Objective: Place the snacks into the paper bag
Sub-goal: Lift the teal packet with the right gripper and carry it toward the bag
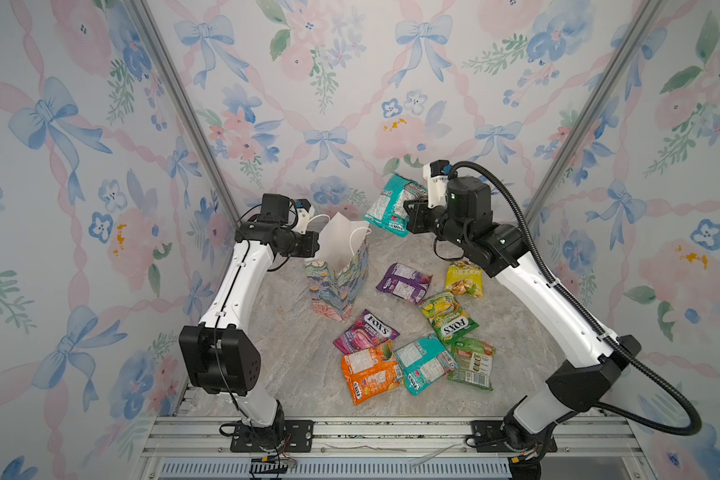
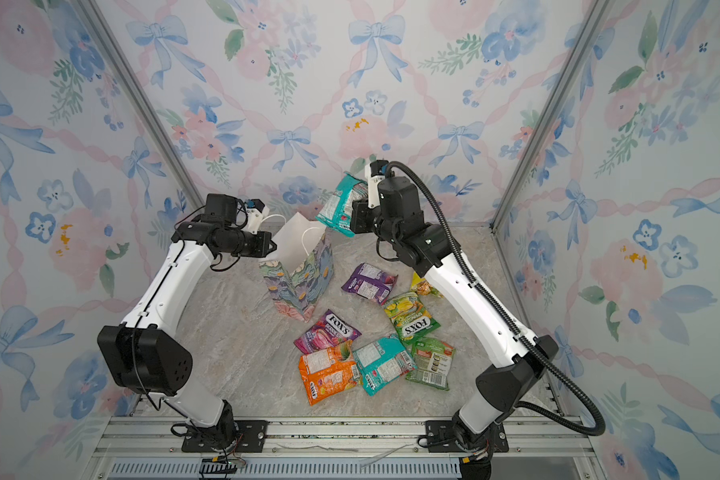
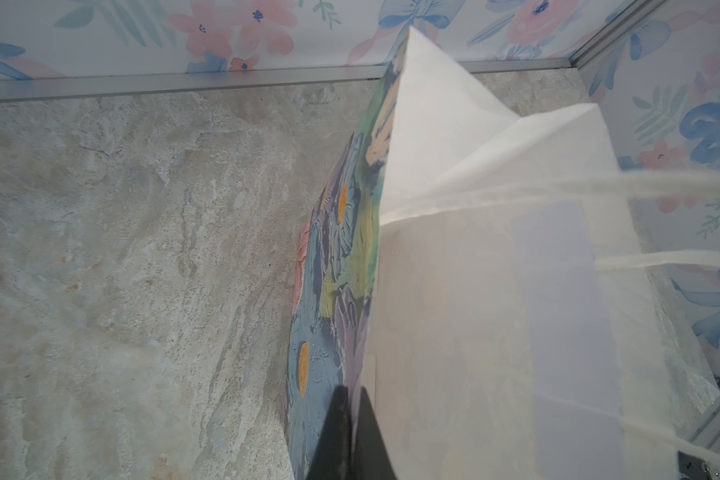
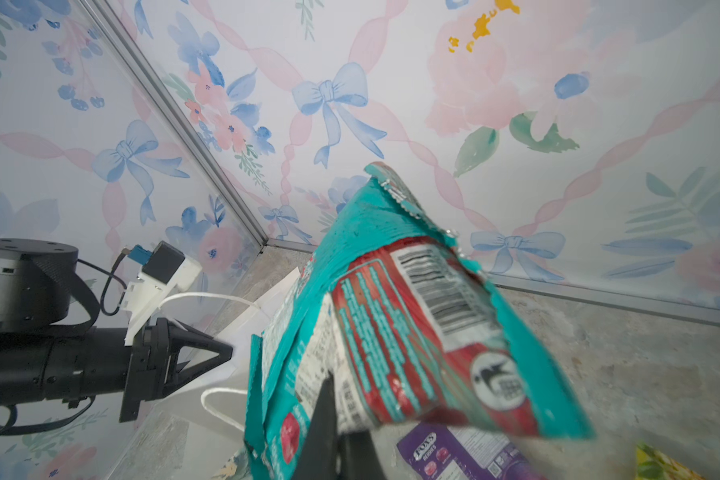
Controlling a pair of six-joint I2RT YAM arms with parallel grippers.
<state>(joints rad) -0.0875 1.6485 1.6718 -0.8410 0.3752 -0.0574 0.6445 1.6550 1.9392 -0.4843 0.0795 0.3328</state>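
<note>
Toward the left back corner of the counter [image 1: 292, 374], the left gripper [image 1: 313, 244] was clenched on the left wall of the paper bag [image 1: 341, 278]. The left wrist view showed its dark fingers [image 3: 336, 436] pinching that wall, one on the painted outside and one on the white inside. The bag stood upright, left of the counter's middle and nearer the back edge than the front, with its mouth spread open and its white cord handles loose at the rim.

Just off the bag's front corner lay a pink-purple FOX'S packet [image 1: 366, 332]. An orange packet [image 1: 368, 370] touched it on the side toward the front edge. A second teal packet [image 1: 425, 363] lay against the orange one's right side.

Above the back edge, just right of the bag's mouth, a teal packet [image 1: 391, 203] hung crumpled in the air. The right gripper [image 1: 408, 210] grasped it, jaws closed tight on its lower edge. In the right wrist view one finger [image 4: 327, 415] crossed the packet's [image 4: 391, 311] printed back.

Near the counter's middle, well apart from the bag, lay a dark purple packet [image 1: 404, 282]. Right of it a green FOX'S packet [image 1: 447, 318] touched the second teal one. A green barcode packet [image 1: 472, 363] lay beside both, nearer the front edge. Farthest right, a yellow packet [image 1: 464, 279] sat partly beneath the right arm.
</note>
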